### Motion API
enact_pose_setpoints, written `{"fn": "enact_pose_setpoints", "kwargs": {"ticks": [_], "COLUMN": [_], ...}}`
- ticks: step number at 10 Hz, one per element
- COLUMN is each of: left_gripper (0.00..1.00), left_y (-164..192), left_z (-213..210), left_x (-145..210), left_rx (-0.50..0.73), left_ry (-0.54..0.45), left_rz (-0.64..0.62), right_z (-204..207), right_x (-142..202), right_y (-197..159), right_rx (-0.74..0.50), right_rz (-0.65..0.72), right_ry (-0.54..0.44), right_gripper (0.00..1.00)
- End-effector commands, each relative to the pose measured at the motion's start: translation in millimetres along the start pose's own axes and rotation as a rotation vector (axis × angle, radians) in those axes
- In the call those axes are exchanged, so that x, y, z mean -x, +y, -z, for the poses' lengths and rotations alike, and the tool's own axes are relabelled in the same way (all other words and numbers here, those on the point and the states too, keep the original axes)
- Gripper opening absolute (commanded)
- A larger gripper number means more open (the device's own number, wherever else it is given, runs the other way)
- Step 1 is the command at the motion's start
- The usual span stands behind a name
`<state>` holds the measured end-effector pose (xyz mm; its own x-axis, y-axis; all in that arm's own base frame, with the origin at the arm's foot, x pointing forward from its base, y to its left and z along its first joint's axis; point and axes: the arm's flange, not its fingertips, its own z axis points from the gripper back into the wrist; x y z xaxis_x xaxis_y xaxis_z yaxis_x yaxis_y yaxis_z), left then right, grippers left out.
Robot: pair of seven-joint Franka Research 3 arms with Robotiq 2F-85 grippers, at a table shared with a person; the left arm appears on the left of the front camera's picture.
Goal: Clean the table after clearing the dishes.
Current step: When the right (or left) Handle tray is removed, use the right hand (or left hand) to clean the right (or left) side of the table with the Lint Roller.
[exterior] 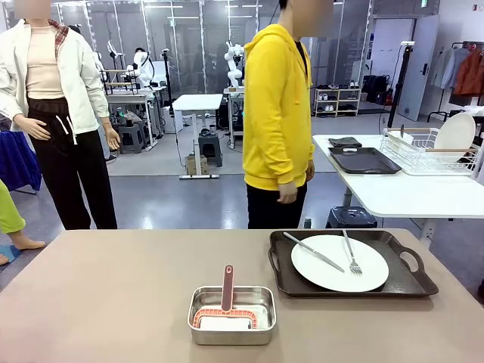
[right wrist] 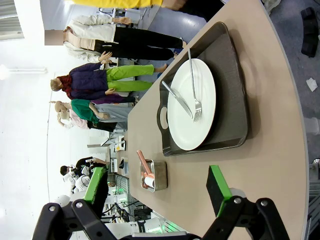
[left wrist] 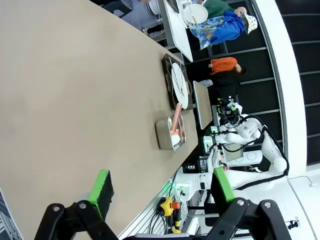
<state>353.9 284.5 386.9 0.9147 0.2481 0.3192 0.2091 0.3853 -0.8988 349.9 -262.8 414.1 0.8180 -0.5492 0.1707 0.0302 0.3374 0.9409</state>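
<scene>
Plainly, wrist views show left claw (left wrist: 162, 186) and right claw (right wrist: 156, 184) released, empty, while the front view shows a plate (exterior: 325, 276) with knife (exterior: 314, 252) and fork (exterior: 352, 257) on a tray (exterior: 408, 283) on the counter (exterior: 98, 302), beside a steel pan (exterior: 231, 335).

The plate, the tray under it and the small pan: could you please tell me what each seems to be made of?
Plate: probably glazed ceramic, though melamine is possible; smooth white with a soft sheen.
Tray: likely moulded plastic; dark brown, matte, with cut-out handles.
Pan: steel by its look; bright, mirror-like walls with a rolled rim.
</scene>
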Motion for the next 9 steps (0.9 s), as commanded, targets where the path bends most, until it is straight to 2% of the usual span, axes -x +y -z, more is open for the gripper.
{"fn": "enact_pose_setpoints", "kwargs": {"ticks": [1, 9], "left_gripper": [1.00, 1.00], "left_y": [-5.7, -5.7], "left_z": [-2.0, -2.0], "left_x": [0.5, 0.5], "left_rx": [-0.002, -0.002], "left_ry": [-0.001, -0.001], "left_rz": [-0.012, -0.012], "right_z": [-0.5, -0.5], "right_x": [1.0, 1.0], "right_y": [2.5, 2.5], "right_rx": [-0.007, -0.007], "right_rz": [-0.005, -0.005], "right_ry": [-0.002, -0.002], "right_gripper": [1.00, 1.00]}}
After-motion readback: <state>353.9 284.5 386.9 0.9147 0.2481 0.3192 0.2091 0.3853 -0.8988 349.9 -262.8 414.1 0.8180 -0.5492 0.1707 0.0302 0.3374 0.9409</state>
